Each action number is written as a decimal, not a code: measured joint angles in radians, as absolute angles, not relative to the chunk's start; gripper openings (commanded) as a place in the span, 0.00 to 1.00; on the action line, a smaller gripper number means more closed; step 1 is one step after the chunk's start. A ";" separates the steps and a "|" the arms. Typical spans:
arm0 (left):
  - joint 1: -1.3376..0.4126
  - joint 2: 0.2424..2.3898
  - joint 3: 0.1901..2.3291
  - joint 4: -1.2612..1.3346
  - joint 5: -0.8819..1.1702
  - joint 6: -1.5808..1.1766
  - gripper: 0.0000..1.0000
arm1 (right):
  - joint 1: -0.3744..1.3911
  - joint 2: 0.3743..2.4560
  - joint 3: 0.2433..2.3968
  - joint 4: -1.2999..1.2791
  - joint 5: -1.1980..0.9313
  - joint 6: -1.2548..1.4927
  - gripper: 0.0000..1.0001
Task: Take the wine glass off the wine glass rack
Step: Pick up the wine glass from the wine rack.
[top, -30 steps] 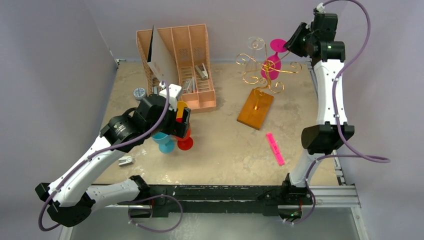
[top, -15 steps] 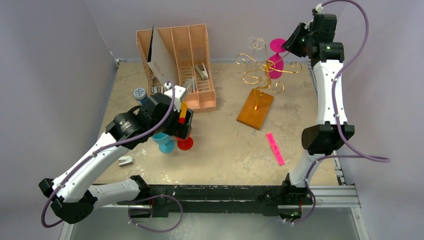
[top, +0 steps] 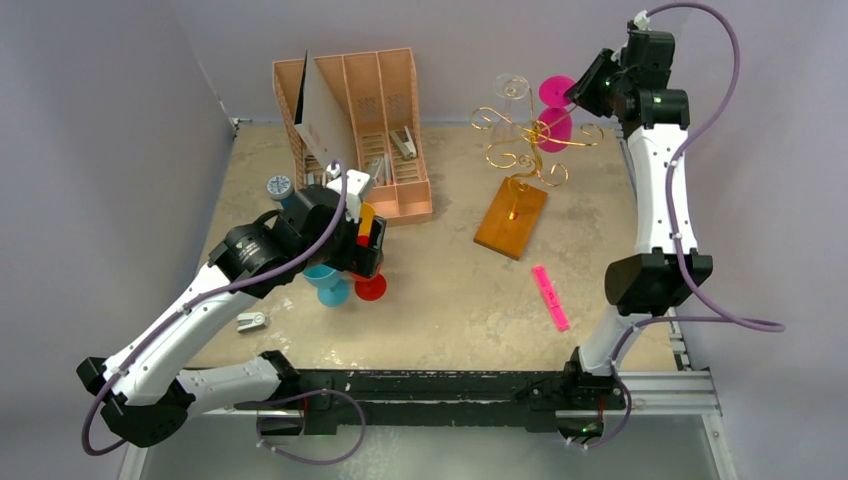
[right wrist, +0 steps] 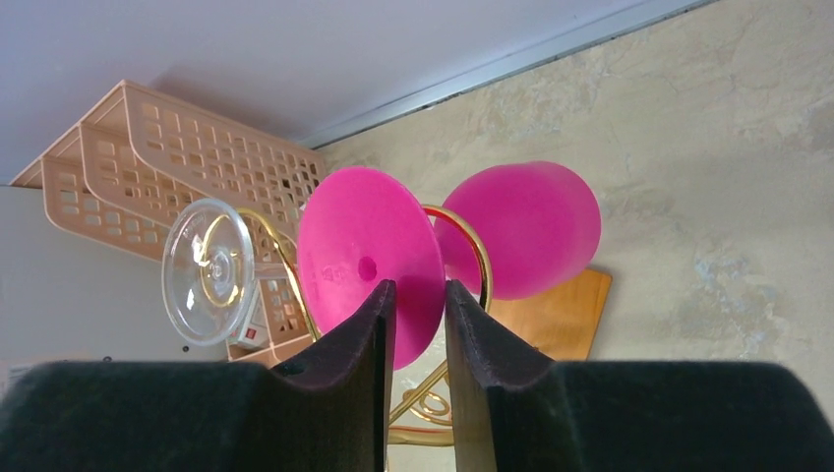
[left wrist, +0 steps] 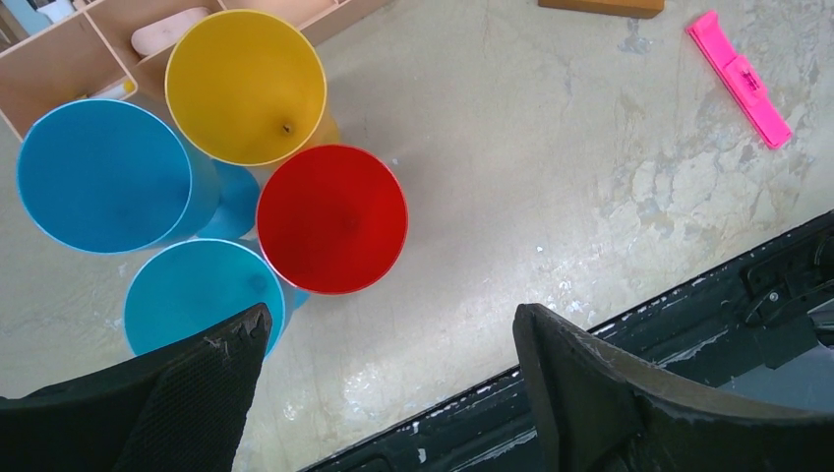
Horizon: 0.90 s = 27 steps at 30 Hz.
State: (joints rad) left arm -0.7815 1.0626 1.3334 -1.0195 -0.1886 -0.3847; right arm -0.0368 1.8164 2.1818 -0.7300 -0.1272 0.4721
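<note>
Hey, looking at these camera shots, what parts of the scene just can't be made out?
- Right wrist view: the right hand hides the lower edge of the pink glass's foot, so the grip itself is unseen.
- Top view: the left arm covers most of the cups.
- Top view: the clear glass on the rack is too faint to trace.
- Left wrist view: the organiser is cut off by the edge.

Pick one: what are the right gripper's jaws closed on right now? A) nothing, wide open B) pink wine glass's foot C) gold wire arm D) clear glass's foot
B: in the right wrist view the right gripper has its jaws pinched on the edge of the round foot of the pink wine glass, which hangs upside down on the wine glass rack; the clear glass sits untouched to the side.
</note>
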 measured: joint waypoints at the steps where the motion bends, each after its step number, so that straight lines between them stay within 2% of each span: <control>1: -0.781 1.063 1.333 -1.020 -0.187 -0.385 0.91 | -0.037 1.811 2.173 -0.727 -0.128 0.479 0.26; 11: -0.781 1.054 1.333 -1.030 -0.185 -0.406 0.91 | -0.052 1.766 2.061 -0.613 -0.159 0.598 0.17; 24: -0.781 1.047 1.333 -1.030 -0.174 -0.411 0.91 | -0.061 1.731 1.996 -0.524 -0.186 0.695 0.01; 27: -0.781 1.034 1.333 -1.028 -0.171 -0.412 0.91 | -0.072 1.718 1.966 -0.499 -0.201 0.724 0.00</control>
State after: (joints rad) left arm -0.7815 1.0344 1.3334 -1.0279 -0.1711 -0.4122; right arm -0.0723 1.7184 1.9663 -0.4988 -0.2008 0.7238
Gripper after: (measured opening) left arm 0.917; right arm 0.011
